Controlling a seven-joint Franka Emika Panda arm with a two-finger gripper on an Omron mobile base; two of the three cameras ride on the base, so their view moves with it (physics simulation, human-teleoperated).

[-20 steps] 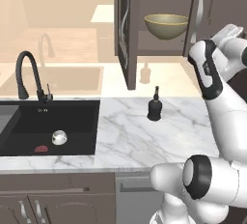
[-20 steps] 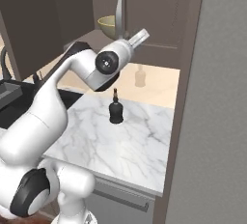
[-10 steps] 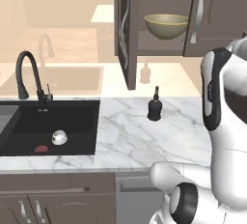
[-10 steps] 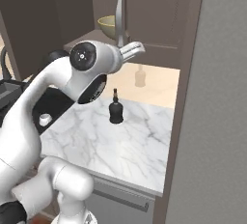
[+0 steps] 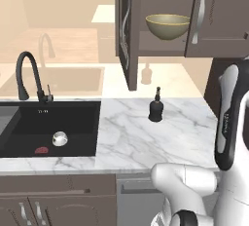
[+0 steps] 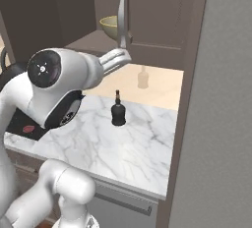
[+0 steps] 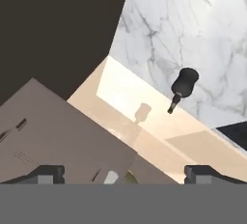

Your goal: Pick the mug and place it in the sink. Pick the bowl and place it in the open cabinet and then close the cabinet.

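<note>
Bowl (image 5: 168, 26) sits in open cabinet (image 5: 214, 20) (mug (image 5: 60, 138) in sink (image 5: 73, 115)); tool (image 7: 123, 174) jaws wide apart, empty.

Glossy veined marble counter (image 5: 131, 137), matt black sink (image 5: 29, 122), brown wood-look cabinet (image 5: 219, 30), shiny mug (image 5: 60, 138).

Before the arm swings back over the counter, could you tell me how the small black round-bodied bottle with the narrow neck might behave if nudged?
The black bottle stands upright on the white marble counter. Its squat, wide base probably resists tipping, though a knock at the thin neck might topple it. The polished marble probably lets it slide, and once down, its round body would likely roll.
</note>
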